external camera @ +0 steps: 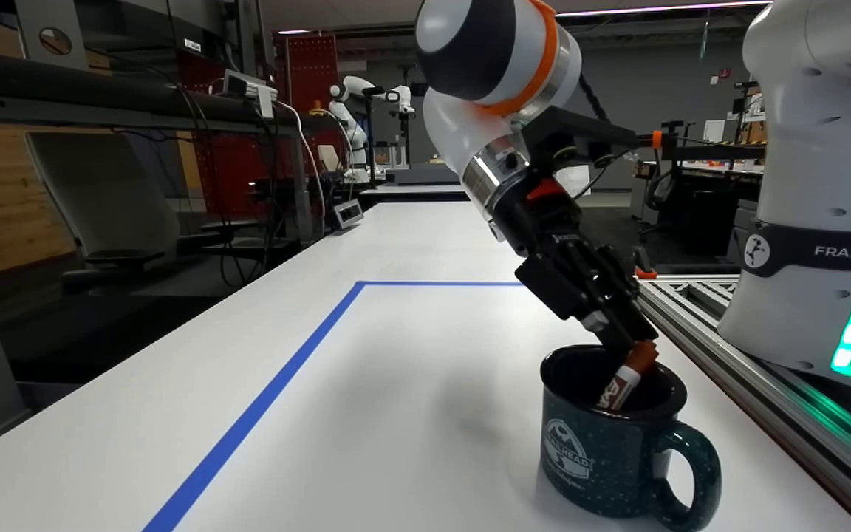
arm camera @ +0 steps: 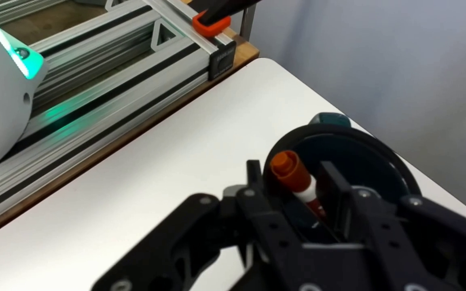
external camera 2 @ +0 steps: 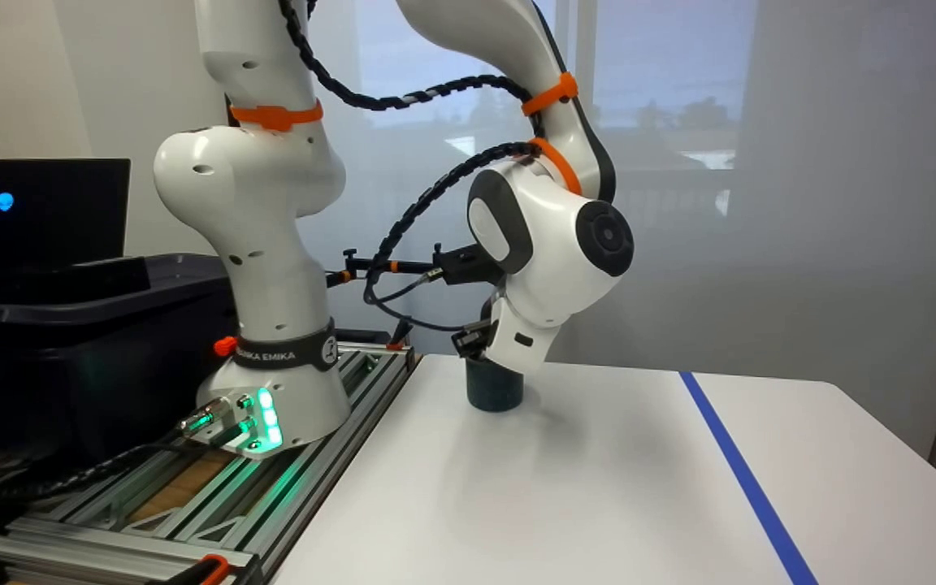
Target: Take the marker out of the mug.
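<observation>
Jaws parted, straddling marker (arm camera: 302, 186); in wrist view, orange end (arm camera: 284, 165) leans to ten o'clock of mug (arm camera: 364, 159). Best centre, squeeze squarely, lift along slant, clear rim.

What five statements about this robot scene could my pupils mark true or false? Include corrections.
1. The slim red-and-white plastic marker leans inside the wide, dark speckled ceramic mug. True.
2. The mug lies on its side. False: it stands upright on the flat white table.
3. The black two-fingered metal claw slants down towards the mug. True.
4. The claw is shut. False: its fingers stand apart.
5. A pale printed emblem marks the mug's side. True.
</observation>
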